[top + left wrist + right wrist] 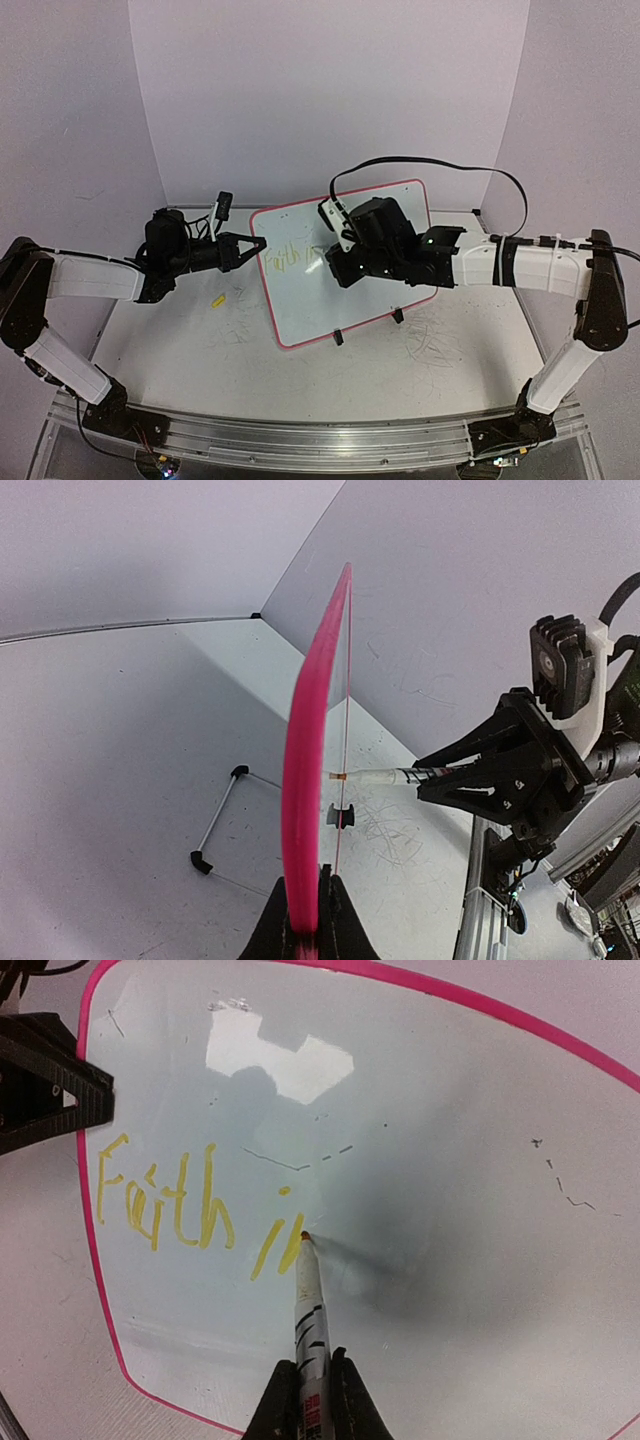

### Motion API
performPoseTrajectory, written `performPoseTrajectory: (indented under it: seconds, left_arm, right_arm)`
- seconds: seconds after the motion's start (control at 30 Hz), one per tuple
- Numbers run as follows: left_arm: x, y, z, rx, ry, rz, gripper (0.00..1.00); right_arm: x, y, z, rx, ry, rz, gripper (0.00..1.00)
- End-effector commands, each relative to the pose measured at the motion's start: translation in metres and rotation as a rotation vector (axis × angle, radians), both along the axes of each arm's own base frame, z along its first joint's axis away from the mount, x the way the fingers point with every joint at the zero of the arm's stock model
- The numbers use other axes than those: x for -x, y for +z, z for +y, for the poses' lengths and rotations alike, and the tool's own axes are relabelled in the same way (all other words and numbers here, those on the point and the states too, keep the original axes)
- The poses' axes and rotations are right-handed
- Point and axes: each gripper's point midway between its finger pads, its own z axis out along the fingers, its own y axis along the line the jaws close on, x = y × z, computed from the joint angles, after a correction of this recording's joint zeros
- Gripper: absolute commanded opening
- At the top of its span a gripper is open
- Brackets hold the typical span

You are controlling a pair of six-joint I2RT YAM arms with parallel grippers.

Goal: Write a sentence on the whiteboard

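- Pale lilac walls close in a white worktop (200,340) that carries grey scribble marks. Two robot arms reach in from the near edge.
- A whiteboard (310,300) with a pink rim stands tilted at the middle of the worktop on two small black feet.
- The sentence (165,1205) is only started. Yellow-green strokes read "Faith", then an "i" and one more stroke, at the left of the board. Most of the line is bare.
- The step in hand is writing, partway through the second word.
- The right end effector (312,1400) is closed tight round the barrel of a marker (310,1310). The tip touches the board at the newest stroke.
- The left end effector (305,920) is pinched shut on the board's left rim and steadies it.
- The next move, I judge, calls for light, even pressure and short strokes drifting right. The left grip must hold the board firm so it does not tip back.
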Motion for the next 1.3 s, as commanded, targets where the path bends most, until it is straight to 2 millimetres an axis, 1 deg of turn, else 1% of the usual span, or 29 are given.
performPoseTrajectory:
  seconds: [0.0,0.23,0.5,0.77,1.03,1.27]
  left_arm:
    - [0.001,0.000,0.006,-0.027,0.023,-0.046,0.00]
    - [0.001,0.001,0.006,-0.025,0.023,-0.049,0.00]
    - [0.002,0.001,0.006,-0.025,0.023,-0.047,0.00]
    - [0.002,0.002,0.006,-0.023,0.021,-0.046,0.00]
    - [0.002,0.002,0.006,-0.021,0.022,-0.043,0.00]
    - [0.001,0.002,0.006,-0.020,0.022,-0.041,0.00]
  right_arm:
    - [-0.017,0.023,0.000,-0.046,-0.069,-0.063,0.00]
    - [-0.012,0.019,-0.004,-0.041,-0.068,-0.046,0.00]
    - [-0.001,0.001,-0.010,-0.021,-0.048,0.004,0.00]
    - [0.004,-0.006,-0.011,-0.016,-0.036,0.033,0.00]
    - [0.009,-0.006,-0.014,-0.019,-0.031,0.043,0.00]
    - [0.008,-0.006,-0.014,-0.016,-0.030,0.041,0.00]
